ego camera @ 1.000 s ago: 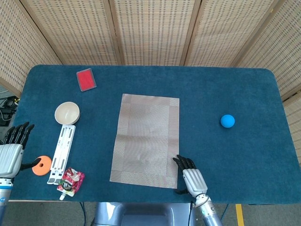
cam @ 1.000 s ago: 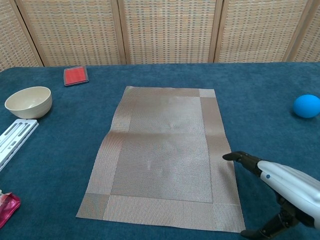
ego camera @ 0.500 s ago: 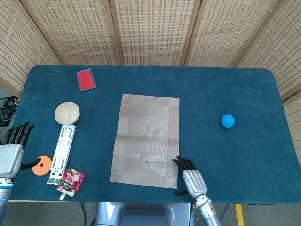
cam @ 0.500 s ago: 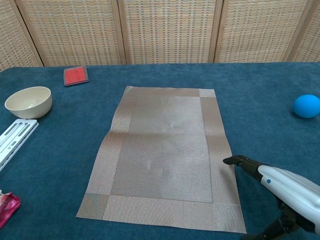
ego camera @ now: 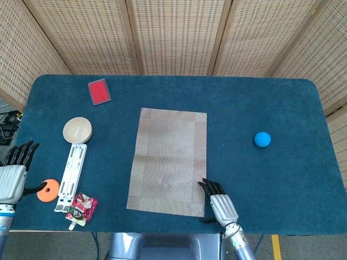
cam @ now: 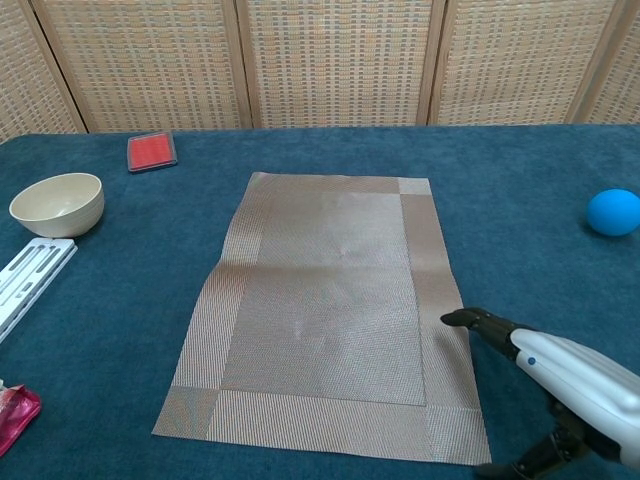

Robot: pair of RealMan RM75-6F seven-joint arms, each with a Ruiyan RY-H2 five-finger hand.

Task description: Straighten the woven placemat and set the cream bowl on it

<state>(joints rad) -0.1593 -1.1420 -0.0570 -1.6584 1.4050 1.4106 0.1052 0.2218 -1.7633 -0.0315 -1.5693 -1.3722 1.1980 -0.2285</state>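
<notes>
The woven placemat (ego camera: 168, 160) (cam: 331, 306) lies flat in the middle of the blue table, long side running away from me, slightly skewed. The cream bowl (ego camera: 77, 130) (cam: 58, 204) stands upright on the table at the left, apart from the mat. My right hand (ego camera: 218, 202) (cam: 553, 366) lies near the front edge, dark fingertips (cam: 462, 318) touching the mat's right border near its near corner, fingers stretched out, holding nothing. My left hand (ego camera: 14, 172) hovers at the far left edge, fingers spread, empty; the chest view does not show it.
A red flat case (ego camera: 99, 91) lies at the back left. A white slotted strip (ego camera: 72, 176), an orange ring (ego camera: 48, 189) and a red snack pouch (ego camera: 81, 208) lie at the front left. A blue ball (ego camera: 262, 139) sits on the right.
My right hand has stayed in place near the table's front edge, fingertips staying at the mat's right border. The mat's near right corner has not shifted. The left hand has not moved.
</notes>
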